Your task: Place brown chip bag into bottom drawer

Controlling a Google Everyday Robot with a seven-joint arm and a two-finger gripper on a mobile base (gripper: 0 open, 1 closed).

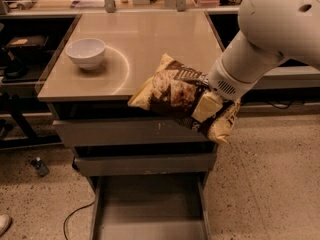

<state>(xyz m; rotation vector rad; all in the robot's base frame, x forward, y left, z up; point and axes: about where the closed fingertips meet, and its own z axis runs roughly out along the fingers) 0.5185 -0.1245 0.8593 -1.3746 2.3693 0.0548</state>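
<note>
The brown chip bag (172, 94), dark brown with yellow ends, hangs tilted in the air at the cabinet's front edge, above the drawer fronts. My gripper (205, 100) is shut on the brown chip bag near its right half, with the white arm coming in from the upper right. The bottom drawer (150, 211) is pulled open below, a grey flat-floored tray with nothing in it. The bag is well above the drawer and a little to its right.
A white bowl (86, 52) stands on the left of the cabinet top (150, 39). Two shallower grey drawers (135, 132) are shut above the bottom one. Cluttered benches stand behind and to both sides. A cable (75, 216) lies on the floor at left.
</note>
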